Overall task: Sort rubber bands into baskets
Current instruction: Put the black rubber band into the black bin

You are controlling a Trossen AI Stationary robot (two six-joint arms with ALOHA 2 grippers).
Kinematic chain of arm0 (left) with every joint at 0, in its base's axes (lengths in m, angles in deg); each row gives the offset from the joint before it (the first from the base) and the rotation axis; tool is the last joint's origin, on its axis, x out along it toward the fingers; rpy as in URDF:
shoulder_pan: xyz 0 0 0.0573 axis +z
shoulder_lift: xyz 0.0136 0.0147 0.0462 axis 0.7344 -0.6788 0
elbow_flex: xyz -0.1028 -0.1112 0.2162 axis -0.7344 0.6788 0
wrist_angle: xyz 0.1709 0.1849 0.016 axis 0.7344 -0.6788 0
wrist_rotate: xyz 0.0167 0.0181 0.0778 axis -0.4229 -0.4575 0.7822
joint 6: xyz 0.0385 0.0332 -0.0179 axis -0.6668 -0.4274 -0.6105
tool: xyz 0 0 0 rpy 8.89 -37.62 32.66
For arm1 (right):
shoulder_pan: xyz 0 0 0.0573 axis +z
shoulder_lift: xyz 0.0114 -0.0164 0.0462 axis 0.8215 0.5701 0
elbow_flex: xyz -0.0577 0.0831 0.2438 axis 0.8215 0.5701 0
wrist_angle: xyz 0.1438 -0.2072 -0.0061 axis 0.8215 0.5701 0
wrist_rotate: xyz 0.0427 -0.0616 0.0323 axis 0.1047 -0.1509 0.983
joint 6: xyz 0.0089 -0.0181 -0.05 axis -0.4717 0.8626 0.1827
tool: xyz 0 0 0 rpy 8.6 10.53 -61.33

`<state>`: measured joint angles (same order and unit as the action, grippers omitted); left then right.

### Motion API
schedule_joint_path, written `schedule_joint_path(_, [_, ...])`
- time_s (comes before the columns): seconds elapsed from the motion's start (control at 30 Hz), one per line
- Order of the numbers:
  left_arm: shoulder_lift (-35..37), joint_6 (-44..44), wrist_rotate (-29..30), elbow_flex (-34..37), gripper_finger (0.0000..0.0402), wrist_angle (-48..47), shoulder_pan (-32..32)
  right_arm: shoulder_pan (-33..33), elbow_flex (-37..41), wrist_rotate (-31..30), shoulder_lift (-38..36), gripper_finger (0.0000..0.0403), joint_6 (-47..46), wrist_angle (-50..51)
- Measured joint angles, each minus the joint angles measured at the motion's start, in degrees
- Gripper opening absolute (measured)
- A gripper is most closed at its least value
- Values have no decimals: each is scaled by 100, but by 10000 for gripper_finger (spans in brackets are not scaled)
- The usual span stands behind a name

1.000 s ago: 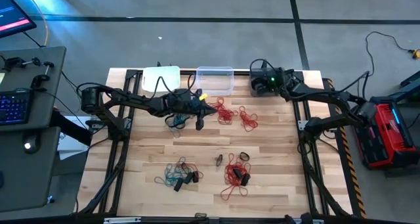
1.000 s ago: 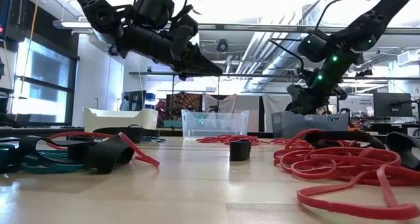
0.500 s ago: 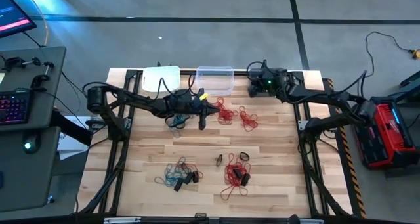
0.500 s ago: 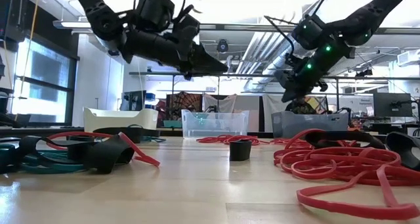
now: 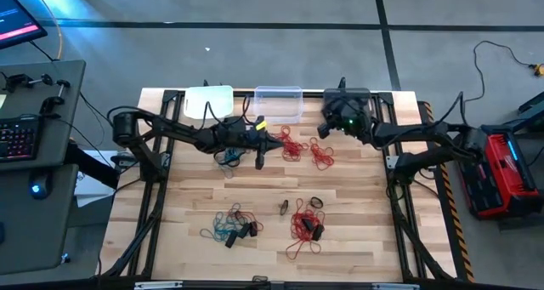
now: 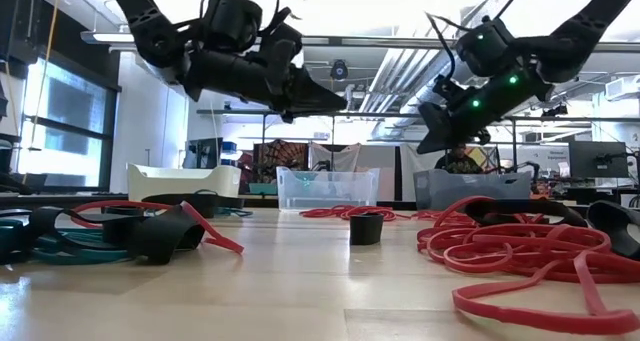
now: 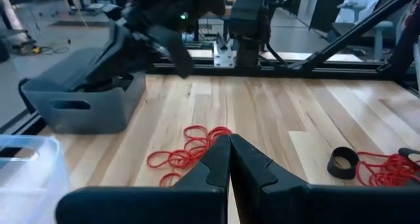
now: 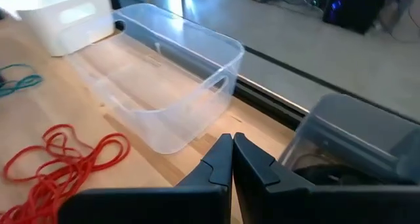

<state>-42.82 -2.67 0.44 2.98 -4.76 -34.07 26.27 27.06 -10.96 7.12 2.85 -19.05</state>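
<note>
Two red rubber bands (image 5: 321,155) bunches lie just beside right pincer (image 5: 324,130).

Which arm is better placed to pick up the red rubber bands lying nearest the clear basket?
Probably the left. The left gripper hangs right beside the red rubber bands in front of the clear basket, fingers shut. The right gripper, also shut, sits farther right, by the dark grey basket.
</note>
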Motion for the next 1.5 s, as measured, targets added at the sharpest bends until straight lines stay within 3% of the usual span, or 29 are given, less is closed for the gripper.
schedule_joint_path(0.2, [55, 358, 0, 678, 0, 1005, 140, 327, 45, 0, 2, 0, 399, -225])
schedule_joint_path(0.47, [625, 282, 2, 1131, 0, 906, 245, 775, 45, 1, 2, 0, 809, -743])
schedule_joint_path(1.0, [2642, -363, 133, 1223, 0, -2019, 309, 1079, 45, 2, 2, 0, 801, -753])
schedule_joint_path(1.5, [3001, -102, 134, 1223, 3, -4296, 80, 1075, 27, 136, 4, 0, 718, -795])
